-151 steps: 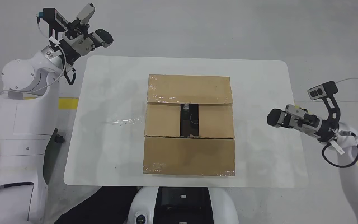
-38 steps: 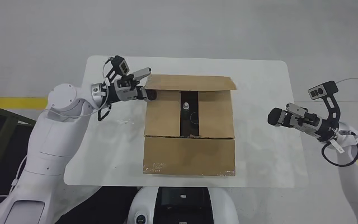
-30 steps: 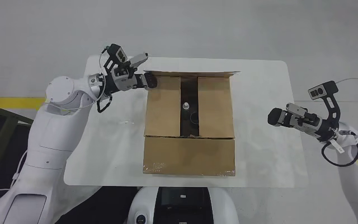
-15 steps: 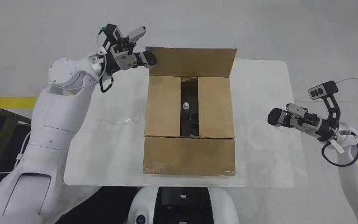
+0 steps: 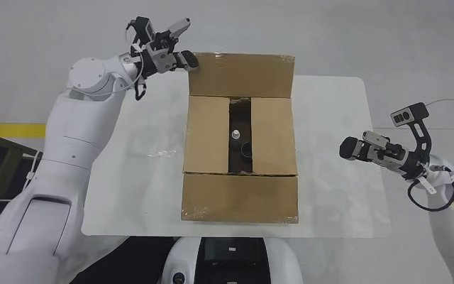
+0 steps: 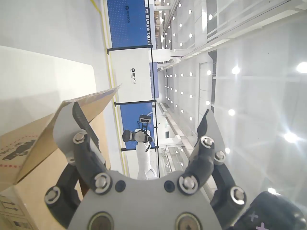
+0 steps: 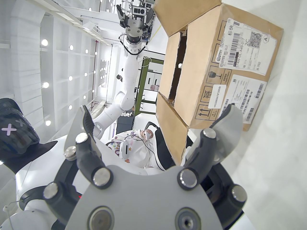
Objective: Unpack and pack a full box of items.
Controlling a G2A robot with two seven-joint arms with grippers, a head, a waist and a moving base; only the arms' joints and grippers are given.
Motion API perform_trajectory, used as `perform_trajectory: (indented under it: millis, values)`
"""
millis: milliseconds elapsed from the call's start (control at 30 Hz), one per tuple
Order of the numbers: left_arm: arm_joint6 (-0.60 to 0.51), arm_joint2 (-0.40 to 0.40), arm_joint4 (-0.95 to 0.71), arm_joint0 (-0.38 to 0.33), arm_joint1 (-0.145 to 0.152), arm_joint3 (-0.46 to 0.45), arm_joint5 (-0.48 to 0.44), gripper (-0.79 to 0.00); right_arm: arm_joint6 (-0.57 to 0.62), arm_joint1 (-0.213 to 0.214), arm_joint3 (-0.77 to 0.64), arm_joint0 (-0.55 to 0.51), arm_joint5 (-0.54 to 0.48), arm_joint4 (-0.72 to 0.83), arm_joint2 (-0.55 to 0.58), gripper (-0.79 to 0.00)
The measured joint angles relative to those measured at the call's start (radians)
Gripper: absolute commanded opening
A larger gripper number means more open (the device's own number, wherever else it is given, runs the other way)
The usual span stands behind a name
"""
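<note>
While the far flap (image 5: pixel 241 74) of the cardboard box (image 5: pixel 206 142) stands raised, the left gripper (image 5: pixel 186 42) hangs at that flap's left corner, past the far edge of the table (image 5: pixel 333 106), as seen from above. The box sits mid-table. Its near flap (image 5: pixel 240 197) is folded outward and its two inner flaps (image 5: pixel 273 135) lie shut, with a small white cap (image 5: pixel 235 133) showing in the dark slit between them. The right gripper (image 5: pixel 346 148) waits over the table's right margin, well apart from the box. Bare table top runs along both sides of the box.

From the left wrist, the fingers (image 6: pixel 81 123) are splayed wide and hold nothing. One lies at the raised flap's corner, but whether it touches the cardboard cannot be told.

From the right wrist, the fingers (image 7: pixel 226 118) are likewise spread and empty, facing the box's labelled side wall (image 7: pixel 227 68).

This appears to be the opening stage of unpacking, with both outer flaps back and the inner pair not yet parted. The next move likely calls for swinging each inner flap out toward its own side, and each arm seems to have open table there. With nothing gripping it, the raised flap could fall forward again.
</note>
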Motion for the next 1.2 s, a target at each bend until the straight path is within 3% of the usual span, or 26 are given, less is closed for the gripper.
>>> perform_trajectory:
  millis: [400, 667, 1200]
  values:
    - [0.051, 0.075, 0.098, -0.048, -0.045, 0.14, -0.026, 0.0, 0.0, 0.0, 0.0, 0.0, 0.0, 0.0, 0.0, 0.0]
    - [0.022, 0.105, 0.119, -0.052, -0.069, 0.22, -0.006, 0.0, 0.0, 0.0, 0.0, 0.0, 0.0, 0.0, 0.0, 0.0]
    - [-0.007, 0.105, 0.177, -0.051, -0.086, 0.31, -0.028, 0.0, 0.0, 0.0, 0.0, 0.0, 0.0, 0.0, 0.0, 0.0]
